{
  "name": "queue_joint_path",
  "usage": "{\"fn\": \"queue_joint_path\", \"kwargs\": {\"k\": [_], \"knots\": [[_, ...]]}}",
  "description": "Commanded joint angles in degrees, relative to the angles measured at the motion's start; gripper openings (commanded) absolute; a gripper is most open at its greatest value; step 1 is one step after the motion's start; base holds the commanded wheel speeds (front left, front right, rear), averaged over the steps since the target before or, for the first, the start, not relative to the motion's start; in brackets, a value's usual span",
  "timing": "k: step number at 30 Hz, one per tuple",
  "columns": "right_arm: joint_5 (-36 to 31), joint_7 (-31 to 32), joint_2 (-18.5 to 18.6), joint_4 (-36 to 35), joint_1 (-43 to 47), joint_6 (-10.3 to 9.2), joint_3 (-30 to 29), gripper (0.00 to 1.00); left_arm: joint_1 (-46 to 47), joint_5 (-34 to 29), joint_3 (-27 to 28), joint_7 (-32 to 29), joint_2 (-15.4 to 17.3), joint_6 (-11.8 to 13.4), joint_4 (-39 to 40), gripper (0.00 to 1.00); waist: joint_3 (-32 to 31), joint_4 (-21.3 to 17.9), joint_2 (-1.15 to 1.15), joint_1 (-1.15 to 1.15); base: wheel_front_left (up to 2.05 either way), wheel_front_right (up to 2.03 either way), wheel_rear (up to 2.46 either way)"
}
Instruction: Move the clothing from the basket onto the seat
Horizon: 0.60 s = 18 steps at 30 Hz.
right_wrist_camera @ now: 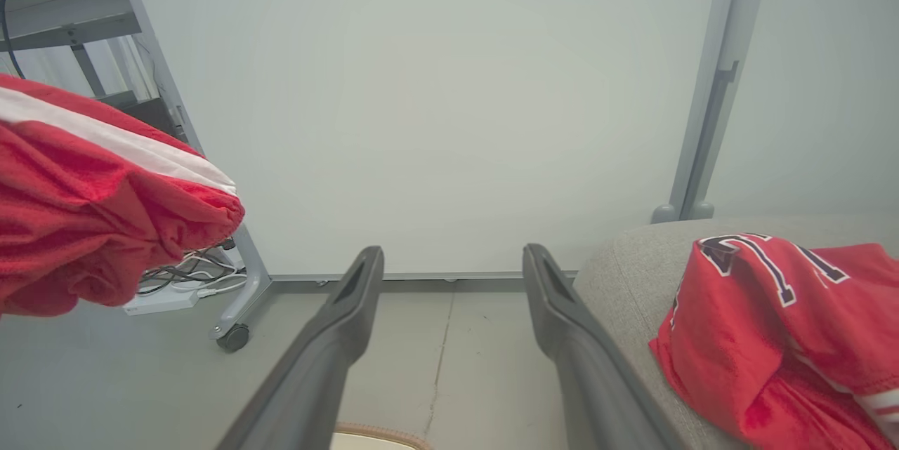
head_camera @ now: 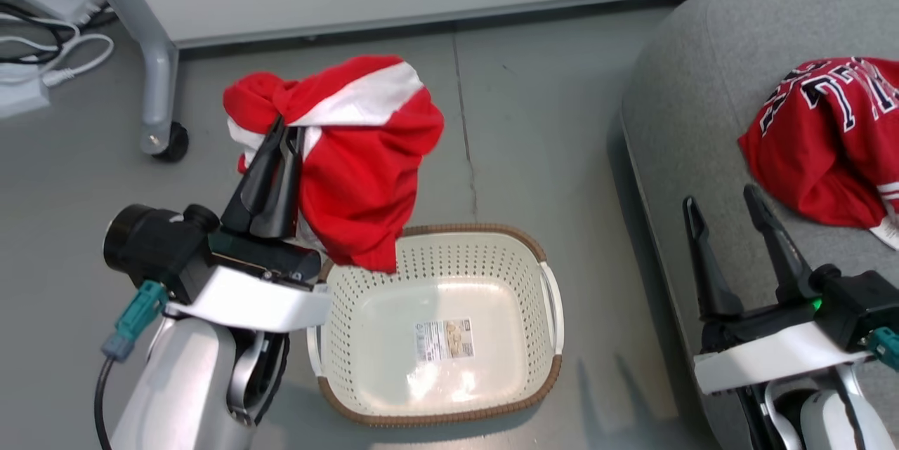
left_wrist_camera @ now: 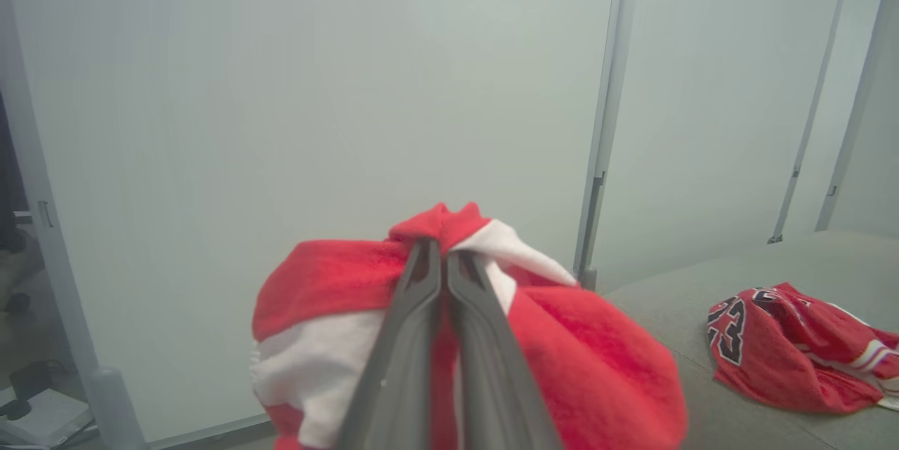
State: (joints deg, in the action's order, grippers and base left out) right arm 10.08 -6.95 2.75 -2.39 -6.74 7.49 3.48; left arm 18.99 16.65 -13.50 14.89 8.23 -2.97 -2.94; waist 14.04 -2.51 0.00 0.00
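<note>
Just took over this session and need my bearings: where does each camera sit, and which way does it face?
Head view: on the head, looking down at the basket on the floor, seat to the right; shows left gripper shut on the shorts, right gripper open.
Left wrist view: on the left wrist, looking along its closed fingers, past the shorts, toward the wall panel.
Right wrist view: on the right wrist, looking along its spread fingers toward the wall panel.
Shared: all three show the jersey on the seat.

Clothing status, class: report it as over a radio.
Left gripper shut on shorts, hanging over basket. Right gripper open, empty. Jersey on sofa. Nothing in the way.
</note>
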Motion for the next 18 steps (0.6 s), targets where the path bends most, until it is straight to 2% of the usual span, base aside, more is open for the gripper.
{"fn": "queue_joint_path", "kwargs": {"k": [1, 7, 18], "knots": [[0.27, 0.45, 0.28, 0.32, 1.31, 0.01, 0.0, 1.0, -1.6, 0.02, -0.29, 0.19, -0.03, -0.25, 1.0, 0.0, -2.8, 0.68, 0.0, 0.0, 0.0, 0.0, 0.0], [0.64, 1.26, 0.29, 0.48, 4.27, 0.01, -0.35, 1.0, -4.96, -0.04, -1.62, -0.53, -0.13, 0.46, 3.73, 0.0, -6.73, 0.93, 0.0, 0.0, 0.0, 0.0, 0.0], [1.13, 3.15, 0.28, 0.18, 8.49, 0.01, -0.11, 1.0, -9.47, 1.53, -3.5, -1.81, -0.17, 0.17, 6.54, 0.0, -11.96, -0.03, 0.0, 0.0, 0.0, 0.0, 0.0]]}}
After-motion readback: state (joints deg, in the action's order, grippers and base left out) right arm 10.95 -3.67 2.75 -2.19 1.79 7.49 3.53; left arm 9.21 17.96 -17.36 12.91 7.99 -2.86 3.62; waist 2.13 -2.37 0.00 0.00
